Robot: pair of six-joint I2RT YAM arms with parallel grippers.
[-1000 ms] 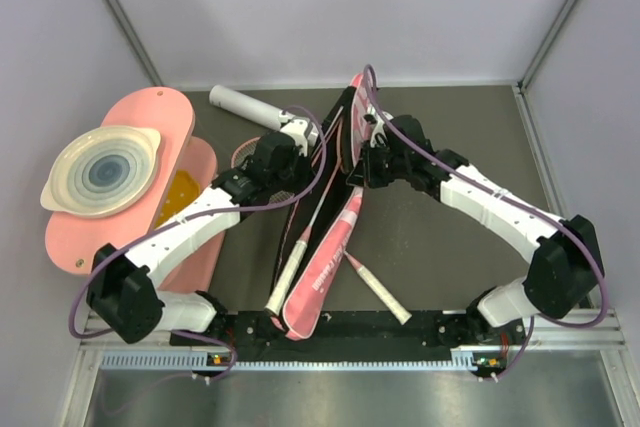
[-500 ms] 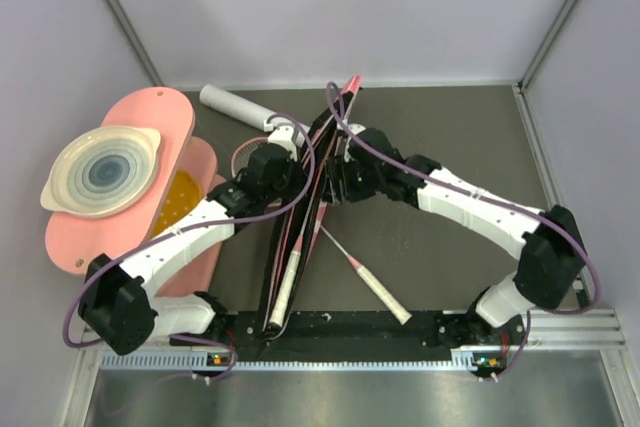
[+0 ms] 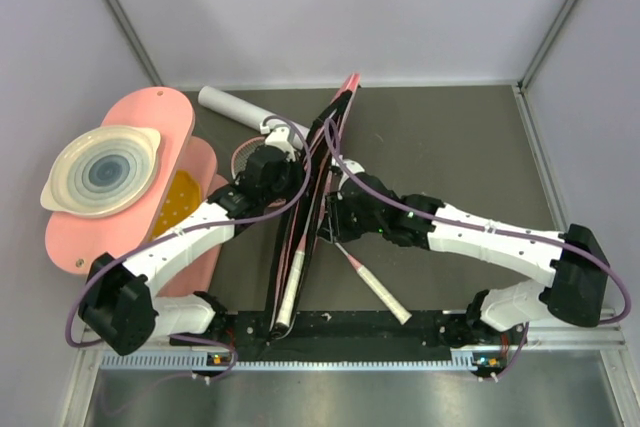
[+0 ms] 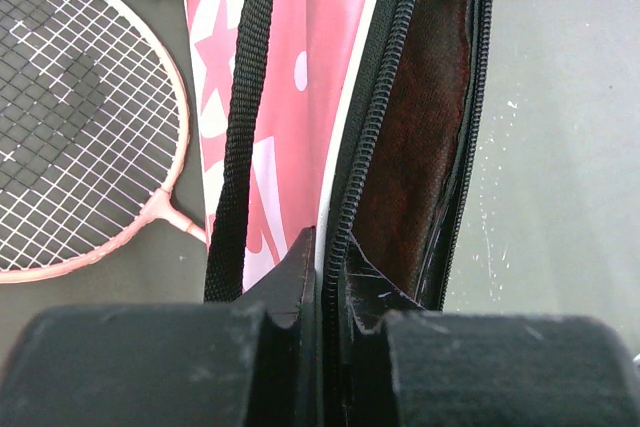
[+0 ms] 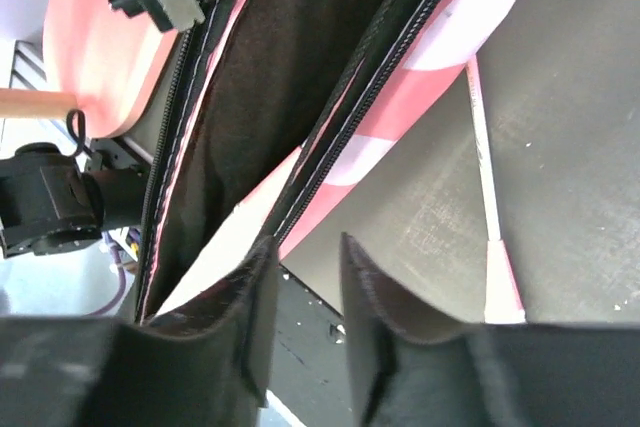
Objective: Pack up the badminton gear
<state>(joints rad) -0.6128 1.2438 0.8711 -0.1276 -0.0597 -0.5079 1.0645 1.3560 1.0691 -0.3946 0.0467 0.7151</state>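
We saw that in the last second the right fingers left the upper rim of the SPORT bag and came down to the centre of the frame, a little spread with nothing between them, so the bag stood narrow on its edge, its black inside open. The left fingers pinched its zipper rim. One racket lay inside the bag, while the second racket lay on the counter at lower centre, not yet packed.

Two rackets, one bag, one tube, two boards, one dish
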